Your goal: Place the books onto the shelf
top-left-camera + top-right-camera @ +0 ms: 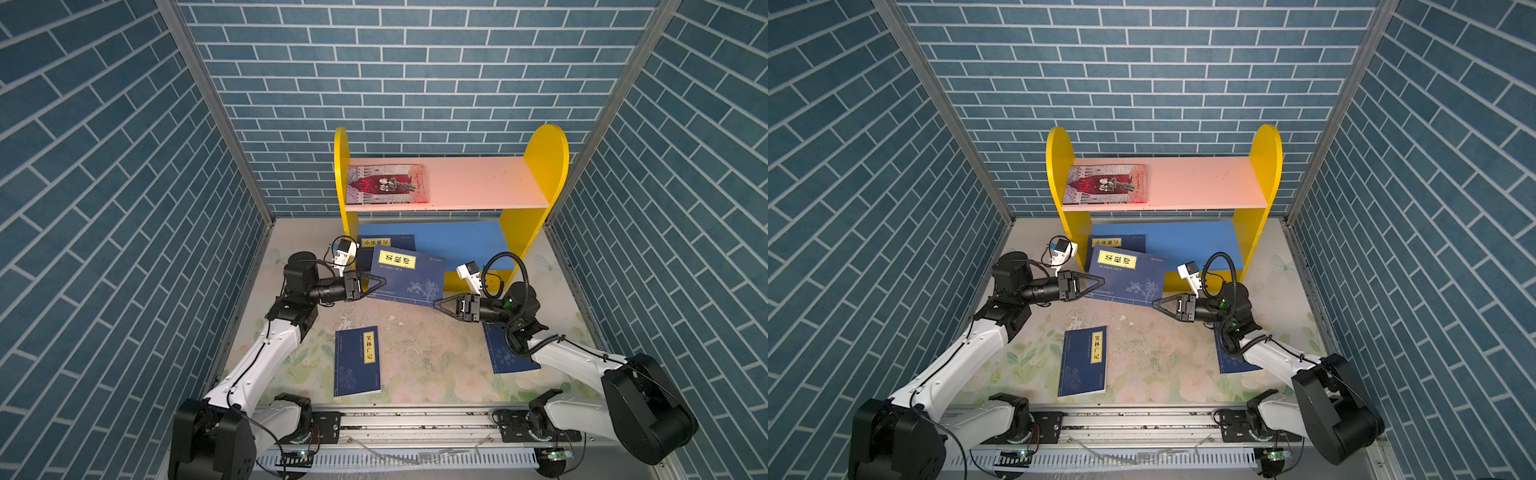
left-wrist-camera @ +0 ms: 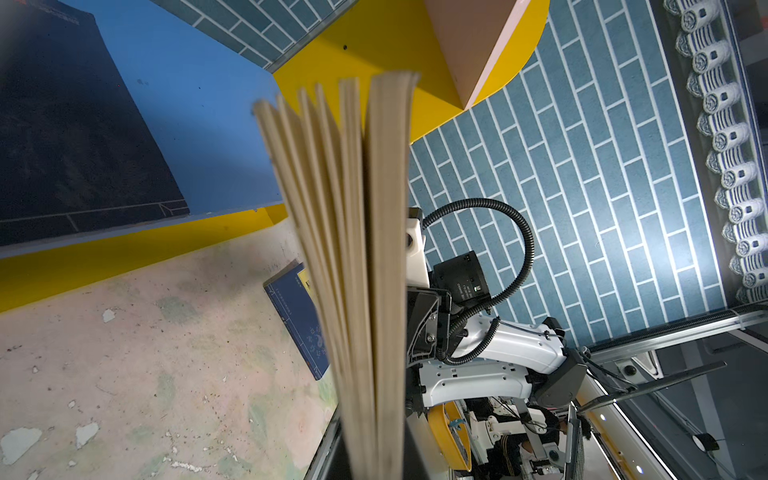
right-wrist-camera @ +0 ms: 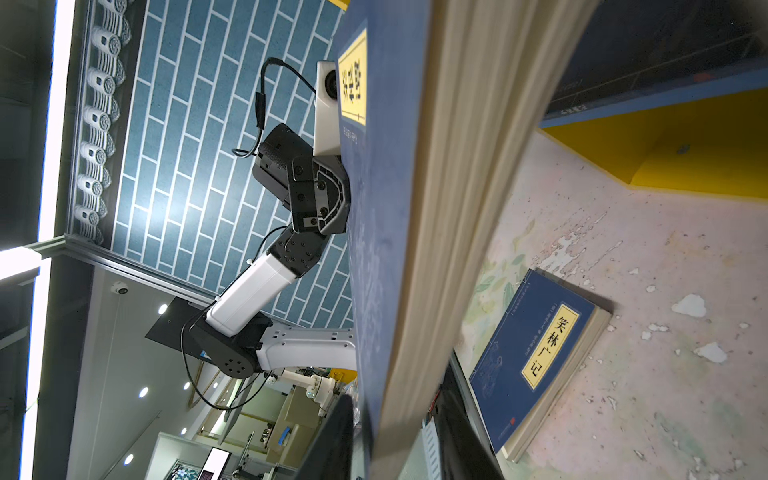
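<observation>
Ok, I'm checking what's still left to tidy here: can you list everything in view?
shelf: one, yellow sides, pink upper board, blue lower board, back of the table.
red-and-grey book: one, flat on the pink board, left end.
navy books: four, yellow labels; one on the blue board, one held up before the shelf, one flat mid-table, one flat under the right arm.
walls: three, blue brick pattern, around the table.
arms: two, white and black, left and right.
left fingers: black, shut on the held book's corner.
right fingers: black, at its opposite corner; grip unclear.
</observation>
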Motion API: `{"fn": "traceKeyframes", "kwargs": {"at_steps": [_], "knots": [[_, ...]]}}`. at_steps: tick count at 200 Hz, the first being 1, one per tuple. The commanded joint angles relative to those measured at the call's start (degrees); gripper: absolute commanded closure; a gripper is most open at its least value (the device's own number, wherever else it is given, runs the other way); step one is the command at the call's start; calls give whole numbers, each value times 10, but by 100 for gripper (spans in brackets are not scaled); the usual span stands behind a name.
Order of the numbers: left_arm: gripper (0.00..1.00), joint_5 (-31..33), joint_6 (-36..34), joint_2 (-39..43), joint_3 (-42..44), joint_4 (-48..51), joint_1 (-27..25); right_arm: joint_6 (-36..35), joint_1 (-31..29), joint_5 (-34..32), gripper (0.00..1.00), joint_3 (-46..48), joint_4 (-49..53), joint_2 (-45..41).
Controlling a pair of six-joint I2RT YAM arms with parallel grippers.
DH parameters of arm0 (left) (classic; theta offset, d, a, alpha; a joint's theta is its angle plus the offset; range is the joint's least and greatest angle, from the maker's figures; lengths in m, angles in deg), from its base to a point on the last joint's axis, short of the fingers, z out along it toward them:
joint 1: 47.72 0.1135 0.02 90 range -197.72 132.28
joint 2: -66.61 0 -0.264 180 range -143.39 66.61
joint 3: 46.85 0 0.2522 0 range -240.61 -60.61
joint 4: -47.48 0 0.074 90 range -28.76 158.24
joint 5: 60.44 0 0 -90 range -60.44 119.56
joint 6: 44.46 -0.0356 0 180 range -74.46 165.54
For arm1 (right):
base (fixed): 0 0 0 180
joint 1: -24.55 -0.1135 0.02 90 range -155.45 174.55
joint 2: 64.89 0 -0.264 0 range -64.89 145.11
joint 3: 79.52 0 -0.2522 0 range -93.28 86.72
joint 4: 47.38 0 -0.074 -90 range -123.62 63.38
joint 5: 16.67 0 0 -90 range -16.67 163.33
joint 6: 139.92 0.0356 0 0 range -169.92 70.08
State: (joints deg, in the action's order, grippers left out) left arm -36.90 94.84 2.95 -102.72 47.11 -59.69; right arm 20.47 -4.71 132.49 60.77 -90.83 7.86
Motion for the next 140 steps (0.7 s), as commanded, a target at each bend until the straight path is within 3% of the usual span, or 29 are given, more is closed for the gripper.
{"fn": "traceKeyframes", "kwargs": {"at_steps": [1, 28, 74, 88, 116, 140], "knots": [[100, -2, 4, 4, 12, -32, 2, 36, -4, -12, 65, -7, -76, 19], [100, 0, 0, 6, 19, -31, 2, 60, -4, -24, 73, -10, -124, 42], [100, 16, -21, 8, 34, -5, 2, 104, -4, -29, 98, -18, -195, 78], [99, 24, -29, 6, 31, 6, 3, 109, -4, -27, 100, -21, -201, 83], [47, 46, -81, 10, 23, 69, 6, 108, -2, -22, 100, -35, -193, 84], [31, 103, -202, 33, -11, 210, 26, 74, 10, -19, 100, -57, -113, 71]]}}
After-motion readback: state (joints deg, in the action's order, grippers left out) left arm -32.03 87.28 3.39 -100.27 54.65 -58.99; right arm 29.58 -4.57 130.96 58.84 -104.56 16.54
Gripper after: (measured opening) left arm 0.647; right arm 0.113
